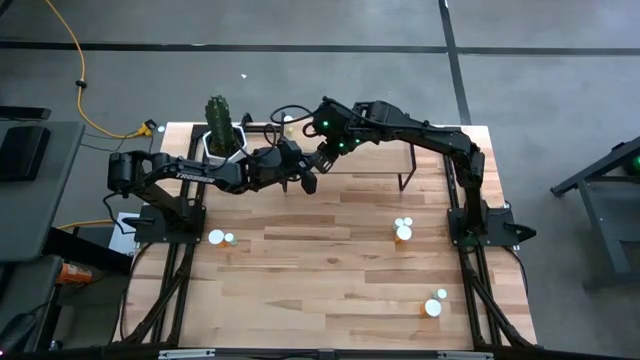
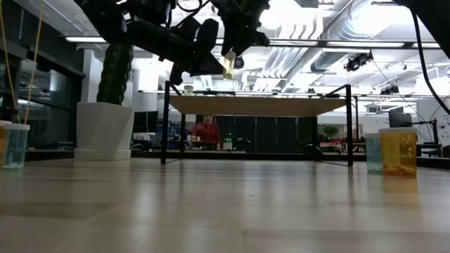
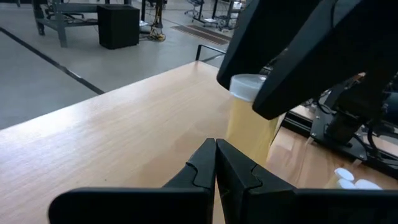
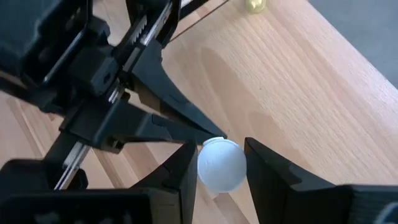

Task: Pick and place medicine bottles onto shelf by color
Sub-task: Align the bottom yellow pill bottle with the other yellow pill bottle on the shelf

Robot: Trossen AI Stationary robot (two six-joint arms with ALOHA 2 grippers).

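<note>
The shelf [image 1: 385, 160] stands at the table's far side. My right gripper [image 1: 325, 158] is shut on a yellowish medicine bottle [image 3: 249, 127] with a white cap [image 4: 221, 163], above the shelf's left part. My left gripper [image 3: 216, 152] is shut and holds nothing. It points level at that bottle from the table's left, its tips right beside it. I cannot tell whether they touch. Another yellowish bottle [image 4: 254, 5] stands on the shelf farther back. Other bottles stand on the table at the left [image 1: 216, 237], the right [image 1: 403, 230] and the near right [image 1: 433, 307]. My right gripper pinches the bottle's capped top [image 4: 211, 155] between its two fingers, one on each side. The fingers slant down from above, coming from the table's right. The bottle hangs below them, roughly upright and clear of the shelf board [image 2: 281, 105].
A cactus in a white pot [image 1: 222, 135] stands at the shelf's left end, close behind my left arm. The shelf's black legs [image 2: 166, 123] rise from the table. Bare wood lies in the table's middle and near part.
</note>
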